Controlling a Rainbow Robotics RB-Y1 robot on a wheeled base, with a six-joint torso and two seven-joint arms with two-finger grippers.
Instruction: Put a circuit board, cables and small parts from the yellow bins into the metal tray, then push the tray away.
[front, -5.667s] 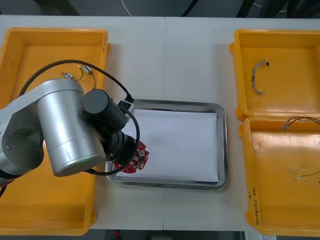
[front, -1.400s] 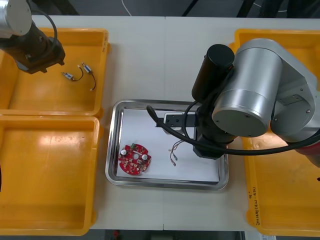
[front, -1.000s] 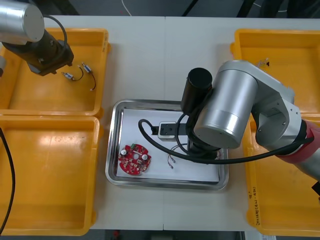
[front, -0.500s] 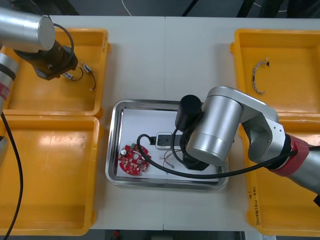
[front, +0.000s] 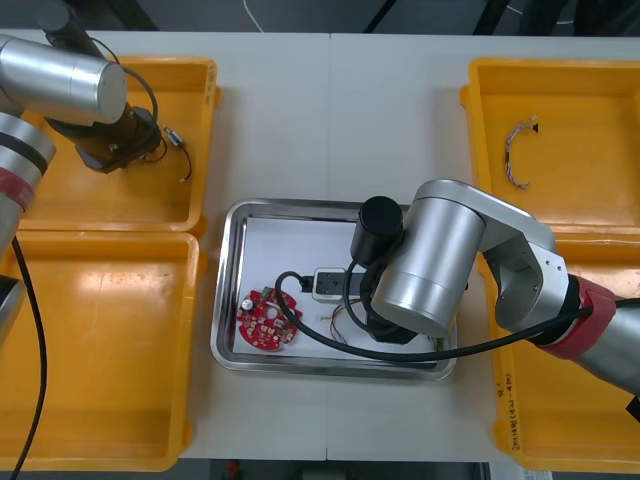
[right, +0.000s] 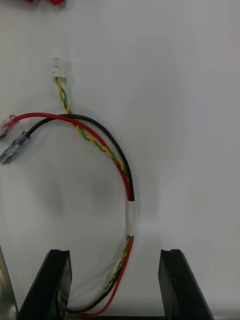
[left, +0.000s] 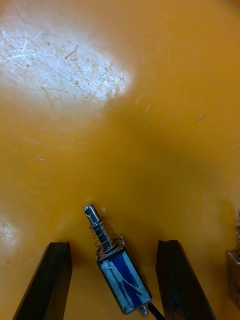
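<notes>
Our right gripper (right: 115, 255) is hanging wide open, the red, black and yellow cable (right: 125, 175) newly lying between its jaws in the metal tray (front: 330, 206), near the circuit board (front: 262, 321). Our left gripper (left: 115, 245), newly down in a yellow bin (front: 60, 195), is straddling a small metal part (left: 119, 272), jaws wide, gripping nothing; a second metal part (left: 234, 274) is sitting just outside one finger.

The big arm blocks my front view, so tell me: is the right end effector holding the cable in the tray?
Observer: No. The right end effector is open; the red and yellow cable lies on the white inside of the metal tray.
Operator: And the left one?
Observer: The left end effector is open too, a small metal part lying between its fingers in the yellow bin.
</notes>
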